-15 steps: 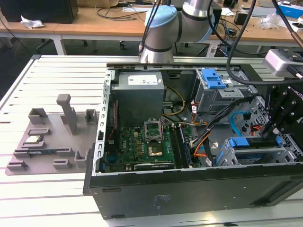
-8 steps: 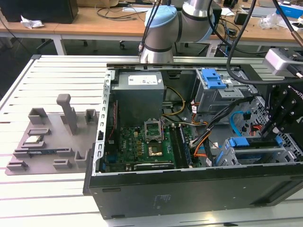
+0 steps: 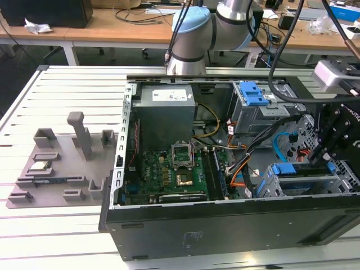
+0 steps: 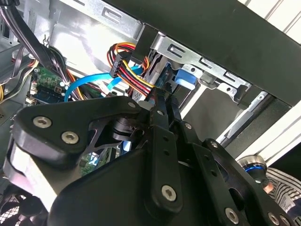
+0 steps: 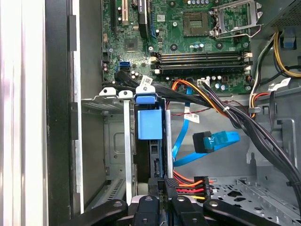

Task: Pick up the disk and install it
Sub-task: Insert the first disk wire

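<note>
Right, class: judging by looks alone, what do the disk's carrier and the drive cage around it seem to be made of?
The disk's carrier looks like moulded plastic: uniform bright blue with a smooth, soft sheen. The drive cage looks like bare sheet metal, probably steel: thin, grey, stamped with folded edges and dull reflections.

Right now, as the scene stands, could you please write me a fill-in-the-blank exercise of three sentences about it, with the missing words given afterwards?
1. The disk is clipped in a carrier frame of bright ____ plastic.
2. The grey fixture tray lies to the exterior view's ____ of the computer case.
3. The gripper is inside the case, close to the disk, and the motherboard beyond it is ____ in colour.

Missing words: blue; left; green.
</note>
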You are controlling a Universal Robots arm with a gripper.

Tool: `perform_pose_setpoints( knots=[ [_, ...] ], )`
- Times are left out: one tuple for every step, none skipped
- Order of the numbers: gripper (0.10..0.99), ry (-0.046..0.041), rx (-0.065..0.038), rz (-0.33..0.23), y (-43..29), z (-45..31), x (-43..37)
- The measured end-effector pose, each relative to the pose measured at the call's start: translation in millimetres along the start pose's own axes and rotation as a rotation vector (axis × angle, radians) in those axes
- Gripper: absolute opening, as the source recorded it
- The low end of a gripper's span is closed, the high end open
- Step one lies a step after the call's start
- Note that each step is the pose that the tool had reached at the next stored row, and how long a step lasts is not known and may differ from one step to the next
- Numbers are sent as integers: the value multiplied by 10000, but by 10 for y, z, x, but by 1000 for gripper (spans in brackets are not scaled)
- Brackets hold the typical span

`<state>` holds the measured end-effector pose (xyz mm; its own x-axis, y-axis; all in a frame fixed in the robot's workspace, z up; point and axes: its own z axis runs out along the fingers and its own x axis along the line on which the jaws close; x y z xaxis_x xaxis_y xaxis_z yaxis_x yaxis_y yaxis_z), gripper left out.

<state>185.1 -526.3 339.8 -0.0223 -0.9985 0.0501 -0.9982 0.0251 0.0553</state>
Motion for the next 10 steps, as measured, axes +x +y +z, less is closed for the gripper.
perform_pose_setpoints(
  knots=[
    [169,-2,0,0,0,5,0],
    [169,-3,-2,1,-1,16,2],
    [169,2,-2,1,-2,27,4],
    [169,6,-2,1,-3,42,8],
    [169,9,-2,1,-3,54,8],
    [169,18,-1,1,-4,57,8],
    [169,20,-1,2,-3,59,8],
    [169,30,-2,3,-4,59,8],
    [169,16,-3,2,-4,68,7],
    [180,28,-3,3,-4,68,8]
  ],
)
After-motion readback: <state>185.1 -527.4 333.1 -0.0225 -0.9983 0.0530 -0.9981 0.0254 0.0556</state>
